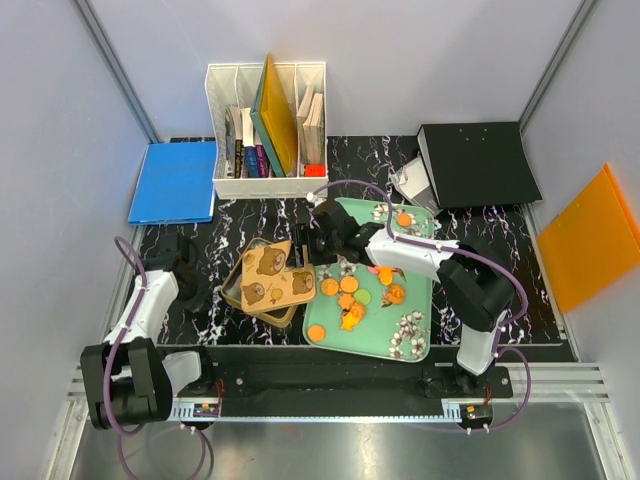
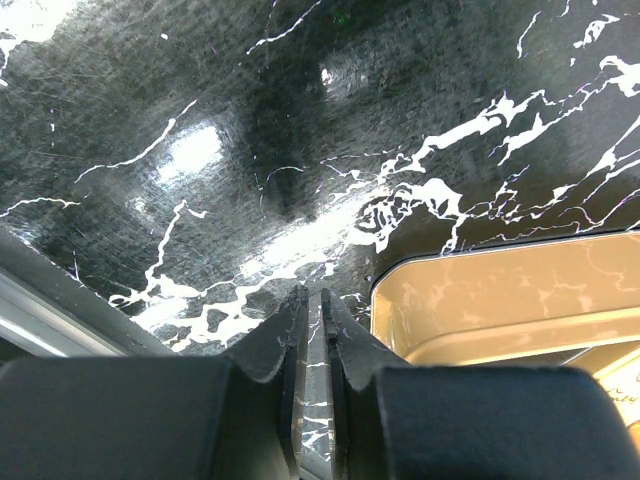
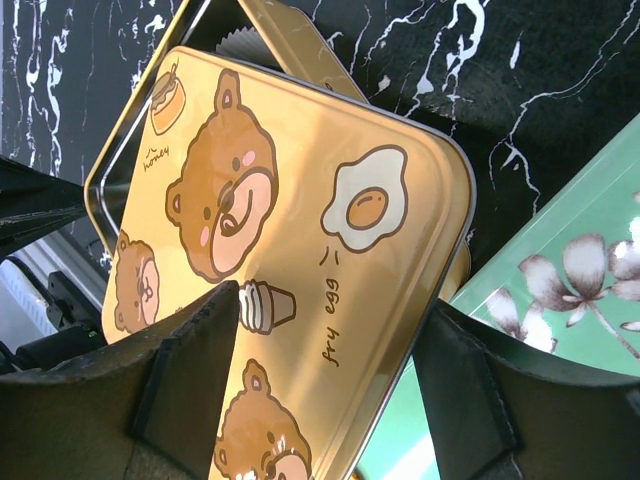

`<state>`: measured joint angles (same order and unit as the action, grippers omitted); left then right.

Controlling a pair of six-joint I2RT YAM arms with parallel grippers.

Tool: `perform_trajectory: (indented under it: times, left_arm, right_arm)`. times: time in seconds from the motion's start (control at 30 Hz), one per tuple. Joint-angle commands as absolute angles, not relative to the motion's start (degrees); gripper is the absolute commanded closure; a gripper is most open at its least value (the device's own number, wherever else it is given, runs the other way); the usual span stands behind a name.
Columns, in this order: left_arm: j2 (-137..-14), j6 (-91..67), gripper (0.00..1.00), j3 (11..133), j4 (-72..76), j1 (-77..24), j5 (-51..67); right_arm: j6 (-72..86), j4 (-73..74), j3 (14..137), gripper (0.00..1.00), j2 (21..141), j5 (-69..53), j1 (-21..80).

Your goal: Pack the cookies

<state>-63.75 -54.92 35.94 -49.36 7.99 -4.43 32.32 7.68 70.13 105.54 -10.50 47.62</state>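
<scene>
I am holding my right gripper [image 3: 335, 310] spread wide over the bear-printed lid [image 3: 300, 200]. One finger is hanging over its face and the other is sitting just past its edge, and I judge that nothing is being pinched. My left gripper [image 2: 322, 300] is resting closed on nothing, low over the black marbled surface [image 2: 200, 150], with the tin base [image 2: 480, 300] just to its right.

The cookies [image 1: 350, 295] are lying on the mint-green tray [image 1: 372, 338], mostly orange discs clustered towards its left half. One is sitting apart at the far end and another is near the front-left corner. None are showing inside the tin.

The lid is lying askew across the tin base and covering much of the opening. If I am descending carelessly, a finger could press one side, tipping the lid or skidding the whole tin. My right forearm is stretching across the tray behind the main cluster of cookies, so any sag could sweep them about. The disc by the front-left corner is the likeliest to be pushed over the rim.

Room is tight on the right, where the tin is sitting just beside the tray's left edge. The white file organizer [image 1: 265, 130] is bounding the far side. The bare surface between the tin and my left gripper is too narrow for setting the lid down.
</scene>
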Motion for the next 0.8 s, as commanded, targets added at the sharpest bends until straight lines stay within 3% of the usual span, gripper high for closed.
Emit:
perform_trajectory:
  times: [0.0, 0.77]
  left_arm:
    - [-63.98, -54.93, 0.87, 36.21, -47.55, 8.00, -2.90]
    - [-65.57, -54.23, 0.87, 35.95, -45.79, 8.00, -1.32]
  right_arm:
    - [28.48, 20.83, 69.17, 0.23, 107.93, -3.17, 46.14]
    - [22.59, 26.02, 75.14, 0.19, 106.88, 3.96, 45.00]
